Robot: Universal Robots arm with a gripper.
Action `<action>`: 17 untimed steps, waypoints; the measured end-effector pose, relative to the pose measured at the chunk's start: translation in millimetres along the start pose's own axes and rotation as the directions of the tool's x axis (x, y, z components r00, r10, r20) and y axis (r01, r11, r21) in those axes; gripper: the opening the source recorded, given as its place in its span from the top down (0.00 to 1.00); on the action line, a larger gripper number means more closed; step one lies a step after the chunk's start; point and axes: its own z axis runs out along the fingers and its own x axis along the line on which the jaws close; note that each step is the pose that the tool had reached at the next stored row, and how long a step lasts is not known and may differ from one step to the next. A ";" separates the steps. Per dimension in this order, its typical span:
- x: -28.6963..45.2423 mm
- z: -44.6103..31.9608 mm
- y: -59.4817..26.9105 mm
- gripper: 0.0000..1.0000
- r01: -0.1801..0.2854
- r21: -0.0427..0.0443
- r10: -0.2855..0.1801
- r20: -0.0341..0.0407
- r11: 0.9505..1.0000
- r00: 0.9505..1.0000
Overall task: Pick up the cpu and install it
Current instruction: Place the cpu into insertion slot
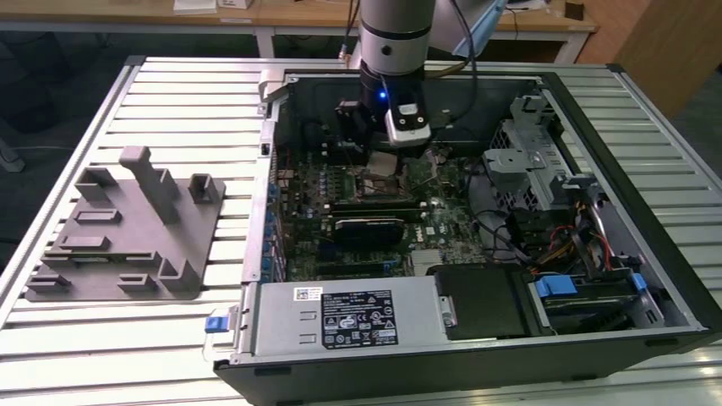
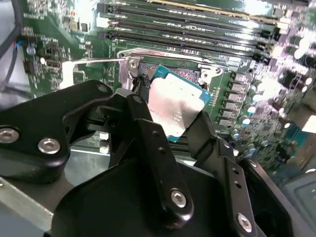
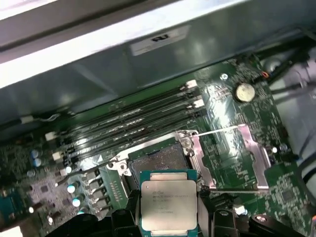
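Gripper (image 2: 172,112) of mine is pinching the cpu (image 2: 174,101), with one black finger (image 2: 148,133) on each of two sides. The shiny silver top of the cpu shows in both wrist views. In the first wrist view I see the cpu (image 3: 169,205) between my fingers (image 3: 129,213), with small print on it.

Just past the cpu is the open socket (image 3: 153,165). The cpu hangs over its edge and is not lying in it yet. The metal flap (image 3: 232,158) of the socket is folded open beside it. A bit farther on the green board are the long memory slots (image 3: 133,116), and near them a round silver battery (image 3: 244,90).

In the exterior view, my gripper (image 1: 384,156) is down inside the computer case (image 1: 262,254), and the socket (image 1: 378,182) is right under it. At six o'clock from the socket is the silver power box (image 1: 350,317). At three o'clock are the metal drive cages (image 1: 530,161). Well apart, at nine o'clock from the case, the grey fixture plate (image 1: 124,245) lies on the slatted table (image 1: 181,93).
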 end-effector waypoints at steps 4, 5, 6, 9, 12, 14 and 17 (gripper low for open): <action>0.0 0.0 0.0 0.45 -0.072 0.002 0.072 0.001 0.997 0.997; 0.0 0.0 0.0 0.45 -0.090 0.002 0.090 0.001 0.996 0.996; 0.0 0.0 0.0 0.45 -0.109 0.003 0.109 0.002 0.994 0.994; 0.0 0.0 0.0 0.45 -0.163 0.004 0.163 0.002 0.987 0.987; 0.0 0.0 0.0 0.45 -0.216 0.006 0.216 0.003 0.976 0.976; 0.0 0.0 0.0 0.45 -0.252 0.007 0.252 0.004 0.968 0.968; 0.0 0.1 0.0 0.45 -0.304 0.008 0.304 0.005 0.953 0.953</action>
